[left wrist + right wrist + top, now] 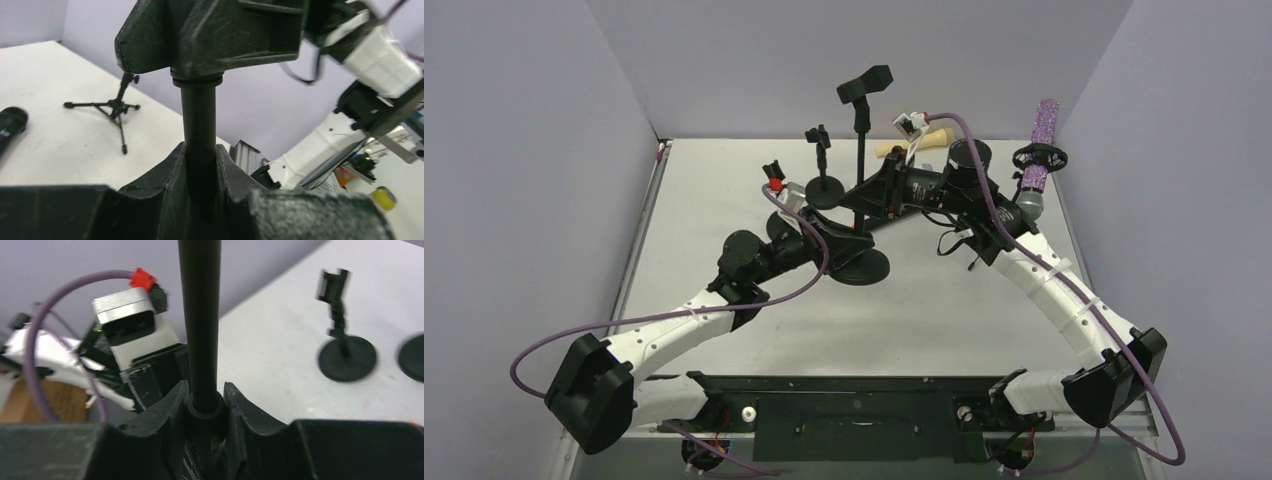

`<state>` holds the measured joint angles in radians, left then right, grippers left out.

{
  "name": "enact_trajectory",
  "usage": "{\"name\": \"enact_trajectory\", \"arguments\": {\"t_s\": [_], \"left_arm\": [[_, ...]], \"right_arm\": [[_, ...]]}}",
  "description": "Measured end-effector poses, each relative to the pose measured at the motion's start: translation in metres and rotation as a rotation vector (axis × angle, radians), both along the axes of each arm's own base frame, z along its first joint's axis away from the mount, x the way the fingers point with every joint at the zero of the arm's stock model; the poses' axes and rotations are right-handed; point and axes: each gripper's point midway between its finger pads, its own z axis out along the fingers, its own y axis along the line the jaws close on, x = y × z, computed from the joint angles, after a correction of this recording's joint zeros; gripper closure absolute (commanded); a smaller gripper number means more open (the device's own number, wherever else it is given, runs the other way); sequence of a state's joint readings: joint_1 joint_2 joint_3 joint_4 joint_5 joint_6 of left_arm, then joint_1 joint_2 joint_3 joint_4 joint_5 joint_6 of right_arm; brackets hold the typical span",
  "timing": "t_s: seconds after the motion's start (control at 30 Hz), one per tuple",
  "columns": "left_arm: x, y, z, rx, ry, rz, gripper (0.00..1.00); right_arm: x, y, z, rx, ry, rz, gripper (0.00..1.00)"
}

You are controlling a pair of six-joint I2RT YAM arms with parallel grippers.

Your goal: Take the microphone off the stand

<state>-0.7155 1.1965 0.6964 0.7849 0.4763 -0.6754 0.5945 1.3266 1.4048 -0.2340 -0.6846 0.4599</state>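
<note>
Hidden or cut off: in the overhead view the two arms cross in front of the tall stand [861, 150], so the exact contact points on its pole are masked. The left gripper [854, 236] meets the pole well above the round base [870, 270]. The right gripper [866, 200] meets it higher. The clip [865, 85] at the top of this stand holds nothing.

A purple glitter microphone [1043, 130] stands upright in a ring mount [1030, 157] at the far right of the surface [724, 200], well apart from both grippers. A pale object [929, 140] behind the right arm is too obscured to identify.

Wrist views settle the grips. The left wrist view shows the left gripper [200, 167] with its jaws pressed against both sides of the pole, and the right gripper [200, 45] clamped on directly above. The right wrist view shows the right gripper [205, 402] with its jaws narrow around a collar on the pole, and the left gripper [150, 377] beyond it.

The left wrist view shows a black microphone [10, 127], which lies on the surface and is cut off by the frame's left edge. A small tripod [116, 107] stands near it.

The right wrist view shows a short disc-based stand [346, 357], blurred. A second dark disc [414, 357] is cut off at the right edge. The short stand [827, 185] also appears overhead.
</note>
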Motion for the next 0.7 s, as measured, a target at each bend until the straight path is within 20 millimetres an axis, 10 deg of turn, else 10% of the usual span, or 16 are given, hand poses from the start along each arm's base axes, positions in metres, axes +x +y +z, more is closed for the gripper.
{"name": "enact_trajectory", "arguments": {"t_s": [0.1,0.27,0.7], "left_arm": [[-0.011,0.004,0.019,-0.062,-0.01,-0.047,1.0],[-0.021,0.011,0.028,-0.05,-0.042,-0.031,1.0],[0.018,0.016,-0.01,0.218,-0.106,0.306,1.0]], "right_arm": [[-0.013,0.006,0.021,0.147,-0.008,0.142,0.92],[-0.025,0.008,0.034,0.183,-0.034,0.214,0.42],[-0.003,-0.001,0.019,-0.118,-0.069,-0.256,0.49]]}}
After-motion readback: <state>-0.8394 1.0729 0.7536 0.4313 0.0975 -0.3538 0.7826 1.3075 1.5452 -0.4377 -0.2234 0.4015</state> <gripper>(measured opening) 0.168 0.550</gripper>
